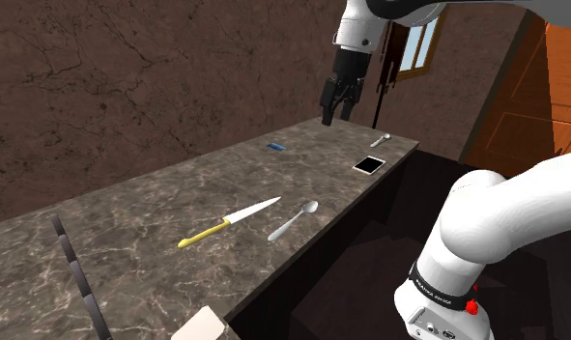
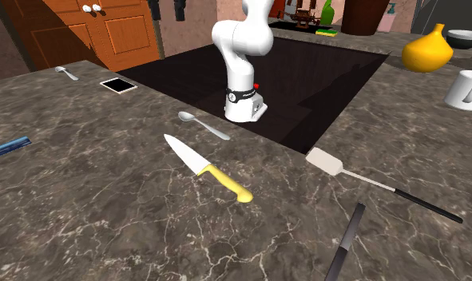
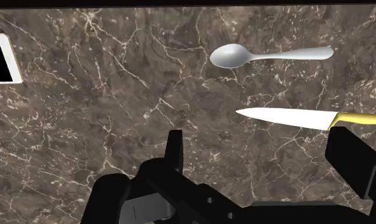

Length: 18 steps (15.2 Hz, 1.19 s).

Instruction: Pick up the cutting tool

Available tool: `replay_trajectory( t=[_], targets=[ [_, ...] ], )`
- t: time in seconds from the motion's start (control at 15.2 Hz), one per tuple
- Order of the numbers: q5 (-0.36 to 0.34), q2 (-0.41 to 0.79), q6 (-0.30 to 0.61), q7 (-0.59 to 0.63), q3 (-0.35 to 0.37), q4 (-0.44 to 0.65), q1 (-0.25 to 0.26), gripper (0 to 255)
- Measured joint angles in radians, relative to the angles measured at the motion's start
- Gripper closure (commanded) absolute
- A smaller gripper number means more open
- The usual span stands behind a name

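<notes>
Fingers apart, high above counter; knife lies unobstructed.

White arm bent upward, wrist held high, 2 black fingers pointing down, spread apart, clasping nothing

I see my white arm, a black lettered band and red button just above its base, and an all-black gripper.
</notes>
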Motion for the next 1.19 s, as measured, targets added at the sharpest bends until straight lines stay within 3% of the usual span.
replay_trajectory(
  t=[0.13,0.46,0.86,1.19],
  targets=[
    [0.008,0.001,0.009,0.026,0.015,-0.009,-0.002,0],
    [0.082,0.013,0.076,0.28,0.146,-0.076,-0.025,0],
    [0.169,0.123,0.191,0.62,0.323,-0.09,-0.06,0],
    [0.2,0.288,0.287,0.915,0.474,-0.026,-0.111,0]
  ],
)
